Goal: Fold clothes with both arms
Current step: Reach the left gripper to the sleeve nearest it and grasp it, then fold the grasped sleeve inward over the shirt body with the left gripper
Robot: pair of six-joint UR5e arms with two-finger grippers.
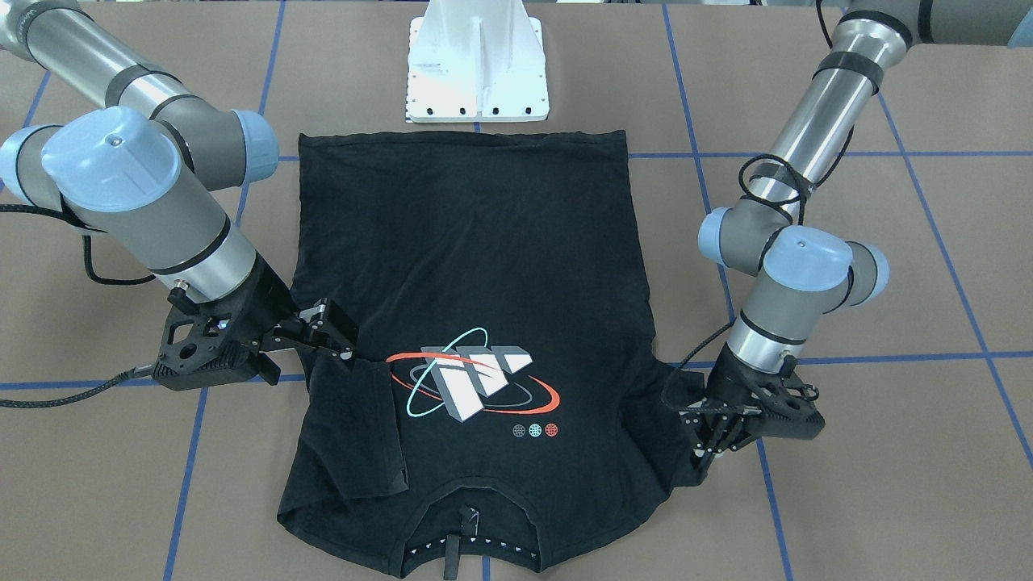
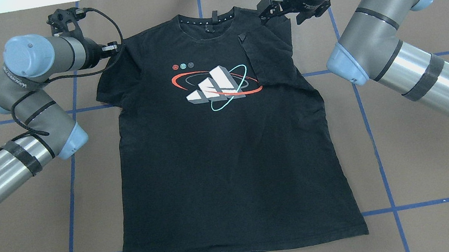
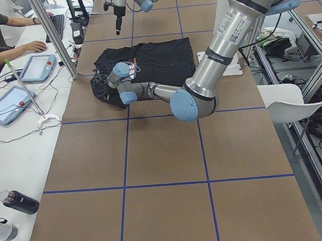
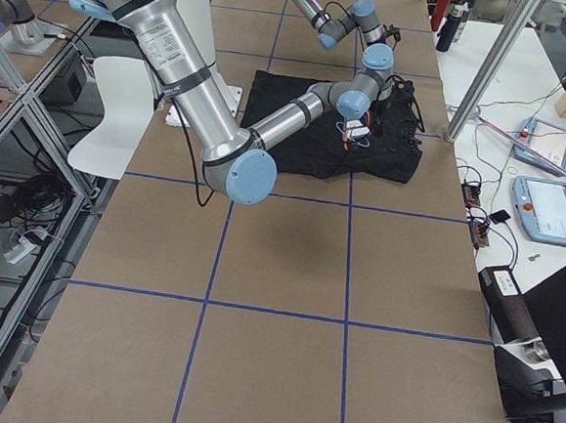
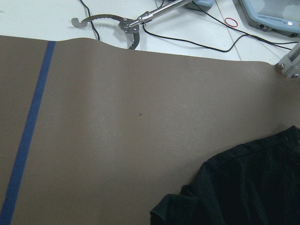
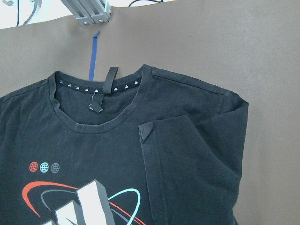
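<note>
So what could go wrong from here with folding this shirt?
The folded sleeve lies loose, its corner turned up, so tugging the shirt might flip it back. The left gripper sits at the very edge of the other sleeve and could miss the cloth.

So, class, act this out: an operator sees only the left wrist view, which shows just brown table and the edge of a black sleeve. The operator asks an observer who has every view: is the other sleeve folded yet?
Observer: Yes. The right sleeve is folded in over the chest of the T-shirt, with its edge beside the logo.
Operator: And the sleeve on my side?
Observer: The left sleeve is being lifted, still unfolded.
Operator: Where is my gripper?
Observer: The left gripper is low at the shoulder end of that sleeve. It is gripping the cloth.
</note>
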